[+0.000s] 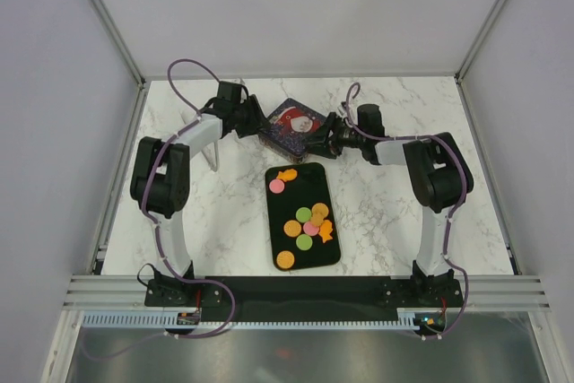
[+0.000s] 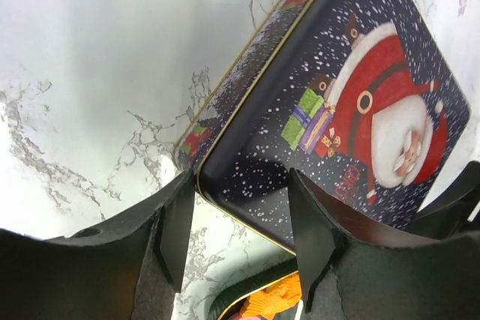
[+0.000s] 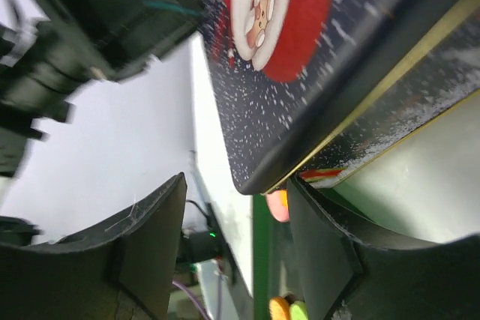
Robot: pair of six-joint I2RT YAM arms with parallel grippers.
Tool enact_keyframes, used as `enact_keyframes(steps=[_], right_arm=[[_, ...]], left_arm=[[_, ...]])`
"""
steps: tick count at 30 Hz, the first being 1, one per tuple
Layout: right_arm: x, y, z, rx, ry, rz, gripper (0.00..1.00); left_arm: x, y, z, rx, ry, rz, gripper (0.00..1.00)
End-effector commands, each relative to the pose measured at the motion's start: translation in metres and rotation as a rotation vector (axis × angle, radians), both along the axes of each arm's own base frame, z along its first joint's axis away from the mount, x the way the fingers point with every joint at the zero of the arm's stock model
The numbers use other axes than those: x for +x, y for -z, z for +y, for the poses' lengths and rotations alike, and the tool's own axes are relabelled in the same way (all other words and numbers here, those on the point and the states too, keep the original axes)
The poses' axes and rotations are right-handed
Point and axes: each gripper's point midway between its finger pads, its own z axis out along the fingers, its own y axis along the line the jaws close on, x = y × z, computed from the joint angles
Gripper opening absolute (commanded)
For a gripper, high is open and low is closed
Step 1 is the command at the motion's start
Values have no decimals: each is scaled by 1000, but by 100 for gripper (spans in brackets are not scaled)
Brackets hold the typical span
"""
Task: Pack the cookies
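Observation:
The cookies (image 1: 292, 228), flat pieces in orange, pink and green, lie on a black tray (image 1: 280, 208) in the middle of the table. Behind the tray sits a dark blue Santa tin (image 1: 291, 123) with its lid on. My left gripper (image 1: 260, 125) is at the tin's left corner and my right gripper (image 1: 321, 139) at its right corner. In the left wrist view my left gripper (image 2: 241, 174) stands open with the tin's corner (image 2: 225, 177) between its fingers. In the right wrist view my right gripper (image 3: 237, 181) is open under the lid's corner (image 3: 255, 177). An orange cookie (image 2: 274, 297) shows below.
White walls enclose the marble table (image 1: 224, 213) on three sides. Both arm bases stand on the black rail (image 1: 305, 293) at the near edge. The tray's rim (image 3: 260, 260) and two cookies (image 3: 279, 309) show low in the right wrist view.

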Motion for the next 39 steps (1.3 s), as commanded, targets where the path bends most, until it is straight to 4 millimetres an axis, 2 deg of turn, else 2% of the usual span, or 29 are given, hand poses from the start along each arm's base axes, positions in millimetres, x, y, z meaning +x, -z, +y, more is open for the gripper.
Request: enact_keyframes(steps=[1,6,9,12,16,18,19,22,26,33,36,39], right_arm=[[-29,-16,33,-122,-152,-157,65],[-38,8,29,-220,-161,-136,68],[-42,4,32,-245,-187,-176,69],[-36,-2,25,-304,-167,-211,71],[-17,-26,17,-326,-118,-271,71],[-11,-30,10,-350,-95,-274,71],[-3,-42,7,-357,-79,-318,72],[6,-47,-10,-409,-29,-318,73],[20,-47,-32,-459,49,-312,76],[43,-24,-65,-530,157,-251,77],[59,-19,-74,-543,186,-246,77],[78,-12,-85,-573,227,-238,77]], left_arm=[[-34,19,-41,-27,140,111,60],[-30,13,-45,-47,149,103,65],[-25,6,-48,-62,162,85,70],[-25,-1,-53,-90,176,85,71],[-29,-14,-57,-130,195,80,72],[-31,-20,-57,-141,200,76,73],[-32,-21,-57,-144,200,76,73],[-33,-25,-51,-141,189,69,74],[-28,-33,-38,-140,159,49,77],[-17,-51,-25,-144,138,6,78],[-10,-50,-21,-130,126,10,79],[-7,-38,-17,-112,109,38,79]])
